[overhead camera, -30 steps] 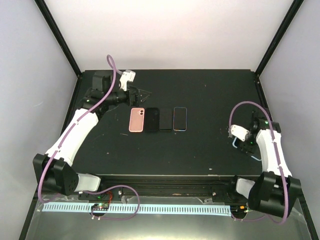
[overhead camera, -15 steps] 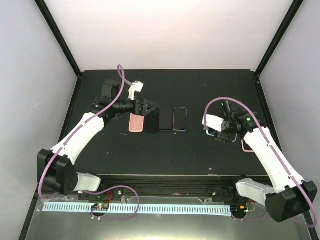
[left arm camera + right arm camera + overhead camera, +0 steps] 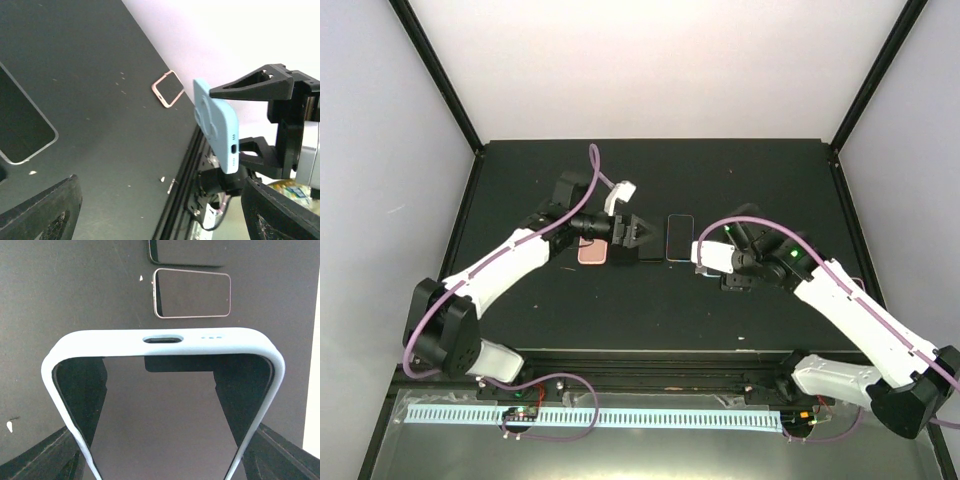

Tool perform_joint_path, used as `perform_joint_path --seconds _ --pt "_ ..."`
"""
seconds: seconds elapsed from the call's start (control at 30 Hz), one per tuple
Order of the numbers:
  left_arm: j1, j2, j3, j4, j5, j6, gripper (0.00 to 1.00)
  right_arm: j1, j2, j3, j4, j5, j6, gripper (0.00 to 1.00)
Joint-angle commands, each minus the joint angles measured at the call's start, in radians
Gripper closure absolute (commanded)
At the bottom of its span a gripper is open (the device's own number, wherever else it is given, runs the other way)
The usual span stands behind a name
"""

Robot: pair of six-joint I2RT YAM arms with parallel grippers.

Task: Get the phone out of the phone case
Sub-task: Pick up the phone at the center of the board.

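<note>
Right wrist: right hand [image 3: 161,390] grips the phone case [image 3: 162,340], phone [image 3: 160,415] inside. Left hand [image 3: 635,233], open and empty, must next pry them apart.

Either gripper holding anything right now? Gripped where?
The right gripper holds the light blue phone case, clamped on its two long side edges, port end free. The left gripper is open, holding nothing.

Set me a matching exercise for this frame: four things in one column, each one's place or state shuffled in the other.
1. light blue case
2. pink phone
3. pink-rimmed case
4. left claw

A. open, holding nothing
B. on the table, partly covered by the left arm
C. gripped by the right claw
D. lying alone on bare table

Pairs: 1-C, 2-B, 3-D, 4-A
</note>
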Motion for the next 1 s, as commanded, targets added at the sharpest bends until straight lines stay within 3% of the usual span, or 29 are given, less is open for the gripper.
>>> perform_joint_path --seconds 0.0,0.67,0.97 --pt "-0.052 0.021 0.001 0.089 0.077 -0.048 0.12 0.073 0.003 0.033 0.072 0.081 0.032 0.40" --pt "-0.207 0.144 0.026 0.237 0.209 -0.163 0.32 0.193 0.059 0.066 0.095 0.123 0.028 0.40" --pt "-0.236 0.180 0.044 0.219 0.197 -0.161 0.53 0.224 0.079 0.064 0.121 0.186 0.016 0.40"
